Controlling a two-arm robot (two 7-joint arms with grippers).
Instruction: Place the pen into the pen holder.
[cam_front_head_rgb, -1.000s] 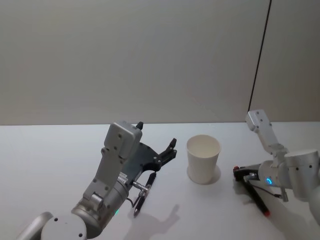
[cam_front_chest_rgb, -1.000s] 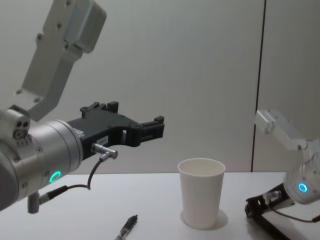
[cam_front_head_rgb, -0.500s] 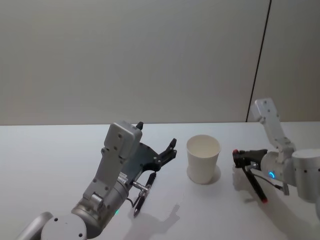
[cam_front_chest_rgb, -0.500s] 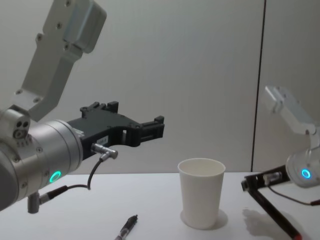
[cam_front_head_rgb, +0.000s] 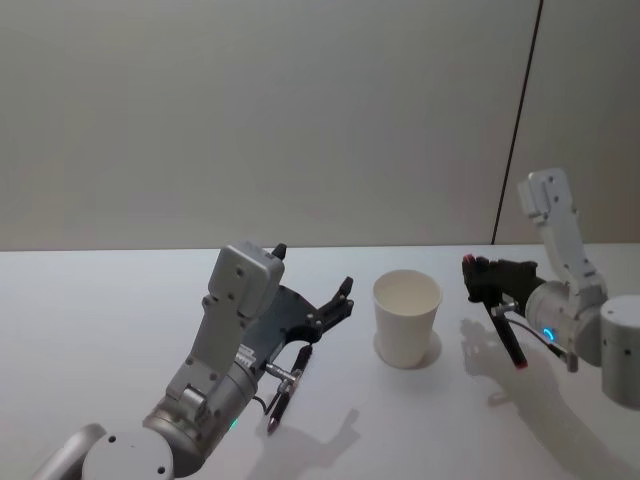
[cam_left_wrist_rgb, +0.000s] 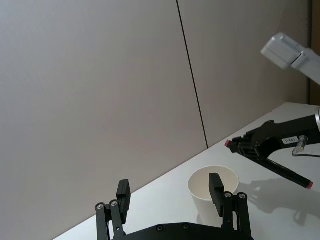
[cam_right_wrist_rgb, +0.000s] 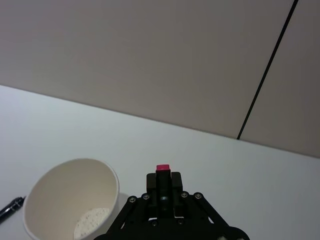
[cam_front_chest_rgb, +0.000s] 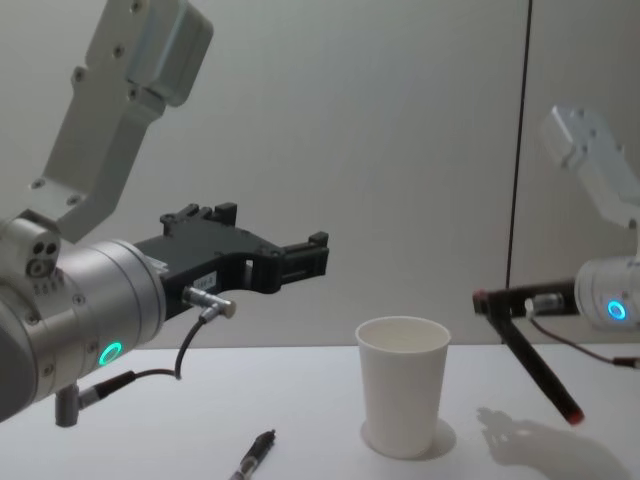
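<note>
White table (cam_front_head_rgb: 100, 300): right claw (cam_front_head_rgb: 472, 268) clamps pen (cam_front_head_rgb: 508, 340), raised beside cup (cam_front_head_rgb: 407, 320); left claw (cam_left_wrist_rgb: 169, 192) spread, empty.

Matt white paper, smooth-walled with a rolled rim, for the paper cup (cam_front_head_rgb: 407, 318). Smooth matt white across the table (cam_front_head_rgb: 100, 320). Matt black, plastic by the look, on the left gripper (cam_left_wrist_rgb: 169, 192) and right gripper (cam_right_wrist_rgb: 164, 185). Dark, faintly glossy barrel on the pen (cam_front_chest_rgb: 535, 365). Satin silver-grey casing on the left arm (cam_front_head_rgb: 235, 300). Glossy black on the second pen (cam_front_chest_rgb: 255, 455).
</note>
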